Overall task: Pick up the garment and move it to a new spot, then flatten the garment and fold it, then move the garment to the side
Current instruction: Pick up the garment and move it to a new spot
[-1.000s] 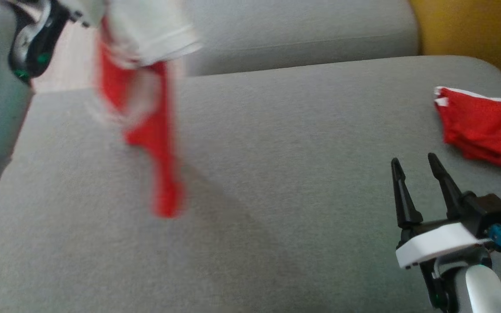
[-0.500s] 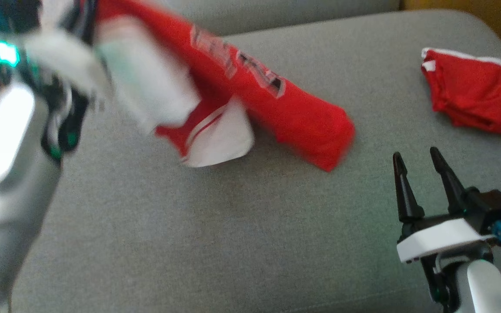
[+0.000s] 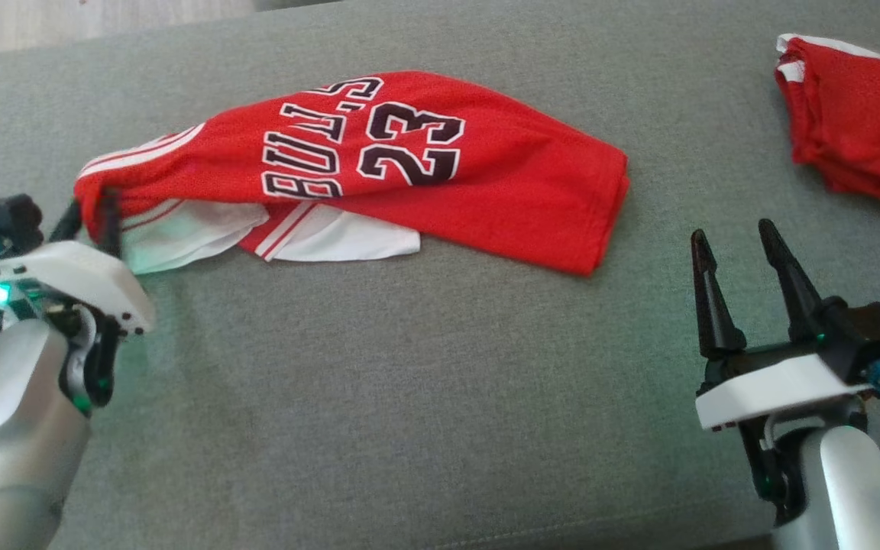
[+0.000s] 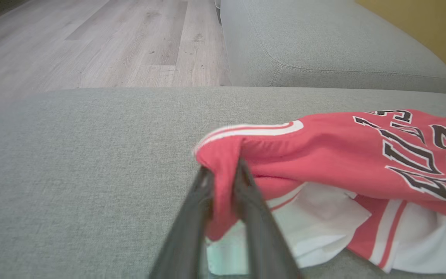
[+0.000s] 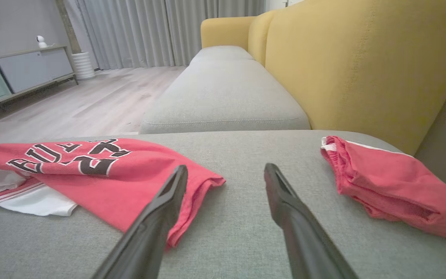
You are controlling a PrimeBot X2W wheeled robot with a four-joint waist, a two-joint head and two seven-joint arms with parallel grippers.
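Red cloth at the striped end of the garment (image 3: pixel 440 168) is between the two fingers of my left hand (image 3: pixel 92 214), which is opening to let it go at the left of the grey sofa cushion (image 3: pixel 409 382). From there the garment lies across the cushion toward the right, lettering and number 23 facing up, its white underside showing along the near edge. My right hand (image 3: pixel 732 229) hovers spread and empty near the garment's right end, and farther right, well apart, lies a second red bundle (image 3: pixel 860 130) with white trim.
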